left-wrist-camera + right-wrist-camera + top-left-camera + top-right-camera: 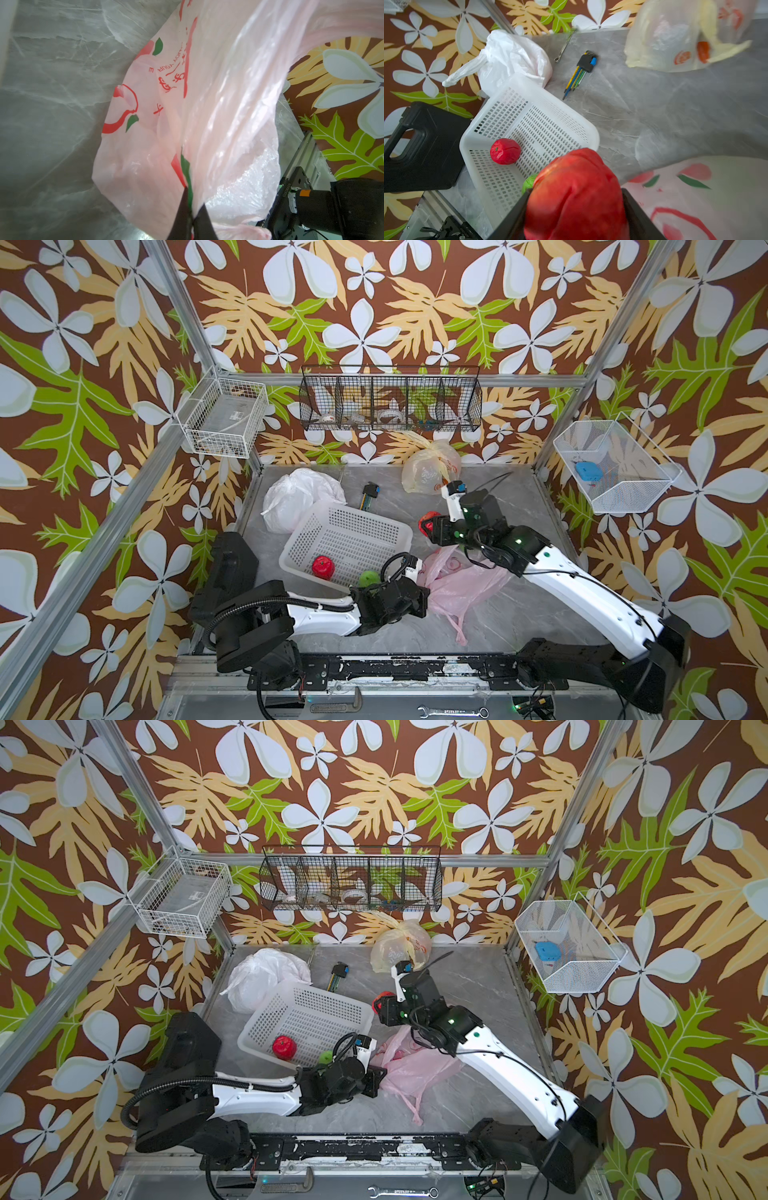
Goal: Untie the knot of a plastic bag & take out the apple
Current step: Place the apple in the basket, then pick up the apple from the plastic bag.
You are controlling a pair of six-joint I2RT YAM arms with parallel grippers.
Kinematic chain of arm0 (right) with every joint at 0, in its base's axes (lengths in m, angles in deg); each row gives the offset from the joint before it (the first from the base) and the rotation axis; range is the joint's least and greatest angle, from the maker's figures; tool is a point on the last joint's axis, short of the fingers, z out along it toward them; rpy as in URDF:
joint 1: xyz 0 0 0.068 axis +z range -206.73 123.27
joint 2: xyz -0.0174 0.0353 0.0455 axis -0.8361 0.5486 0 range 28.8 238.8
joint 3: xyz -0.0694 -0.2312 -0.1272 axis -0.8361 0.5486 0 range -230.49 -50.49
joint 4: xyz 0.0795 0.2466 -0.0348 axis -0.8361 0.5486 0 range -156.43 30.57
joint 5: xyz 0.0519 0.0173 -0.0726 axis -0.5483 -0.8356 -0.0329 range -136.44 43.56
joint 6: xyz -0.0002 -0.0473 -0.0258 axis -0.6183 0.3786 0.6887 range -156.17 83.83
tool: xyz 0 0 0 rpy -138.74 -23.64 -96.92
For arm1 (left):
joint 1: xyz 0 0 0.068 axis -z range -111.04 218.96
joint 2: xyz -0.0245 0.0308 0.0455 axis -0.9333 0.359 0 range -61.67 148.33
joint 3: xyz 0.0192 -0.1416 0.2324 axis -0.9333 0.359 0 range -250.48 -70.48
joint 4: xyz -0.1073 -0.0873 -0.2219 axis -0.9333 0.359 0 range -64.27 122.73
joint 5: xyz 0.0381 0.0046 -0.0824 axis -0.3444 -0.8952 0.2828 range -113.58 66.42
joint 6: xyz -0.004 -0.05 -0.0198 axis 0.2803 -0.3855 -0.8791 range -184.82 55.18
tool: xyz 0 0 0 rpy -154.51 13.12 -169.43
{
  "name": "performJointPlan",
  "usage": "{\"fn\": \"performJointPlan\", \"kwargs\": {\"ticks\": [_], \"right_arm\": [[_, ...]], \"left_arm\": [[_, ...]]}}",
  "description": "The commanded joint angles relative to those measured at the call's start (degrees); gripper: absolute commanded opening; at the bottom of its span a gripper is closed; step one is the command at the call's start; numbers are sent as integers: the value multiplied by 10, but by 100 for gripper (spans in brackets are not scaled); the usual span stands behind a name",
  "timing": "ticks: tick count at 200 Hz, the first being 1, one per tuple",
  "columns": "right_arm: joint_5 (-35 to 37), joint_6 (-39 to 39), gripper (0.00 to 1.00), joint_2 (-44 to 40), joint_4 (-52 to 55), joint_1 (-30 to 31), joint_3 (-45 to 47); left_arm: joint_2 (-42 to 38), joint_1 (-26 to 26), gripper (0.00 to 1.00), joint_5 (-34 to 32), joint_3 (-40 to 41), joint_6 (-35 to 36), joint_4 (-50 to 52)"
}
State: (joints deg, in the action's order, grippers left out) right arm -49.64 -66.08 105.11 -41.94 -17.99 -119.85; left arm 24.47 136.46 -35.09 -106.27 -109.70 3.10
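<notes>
Grey marbled bench [498, 622] stands within floral-papered walls. On it the pink plastic bag [457, 585] lies slack near the front, a fold of it pinched between the left jaws, which are pressed together. The right jaws clasp the red apple [577, 197] on both sides, outside the bag, just beside the white basket [345, 539], which holds another red fruit [323, 567] and a green fruit [369, 578].

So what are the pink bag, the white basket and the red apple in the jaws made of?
Pink bag: thin, glossy plastic film. It is translucent, crinkled and printed.
White basket: rigid moulded plastic, matte, with regular slots.
Red apple: looks fake, maybe paper or foam, since its matte skin shows creases.
</notes>
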Motion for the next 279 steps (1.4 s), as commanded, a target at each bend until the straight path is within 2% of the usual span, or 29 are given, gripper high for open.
{"fn": "performJointPlan", "kwargs": {"ticks": [1,40,61,83,120,164,203,225,245,279], "right_arm": [[-10,22,53,81,-28,19,-55],[-53,49,56,228,-14,41,-153],[-67,52,68,278,-6,45,-181],[-62,61,77,294,7,51,-205],[-38,79,79,269,31,51,-231],[2,84,79,169,47,51,-198],[55,48,66,-22,41,59,-69],[143,17,58,-133,50,106,16],[189,-36,52,-209,67,151,89],[272,-96,44,-271,74,270,163]], "left_arm": [[-8,5,0,-18,10,-18,-13],[-21,7,0,-17,17,-22,-21],[-24,7,0,-25,20,-23,-24],[-24,7,0,-27,23,-22,-26],[-24,7,0,-34,28,-22,-30],[-25,6,0,-40,24,-21,-25],[-16,-9,0,-17,15,-27,-20],[-12,-18,0,0,11,-35,-27],[-1,-26,0,18,-2,-39,-26],[8,-43,0,47,-17,-47,-31]]}}
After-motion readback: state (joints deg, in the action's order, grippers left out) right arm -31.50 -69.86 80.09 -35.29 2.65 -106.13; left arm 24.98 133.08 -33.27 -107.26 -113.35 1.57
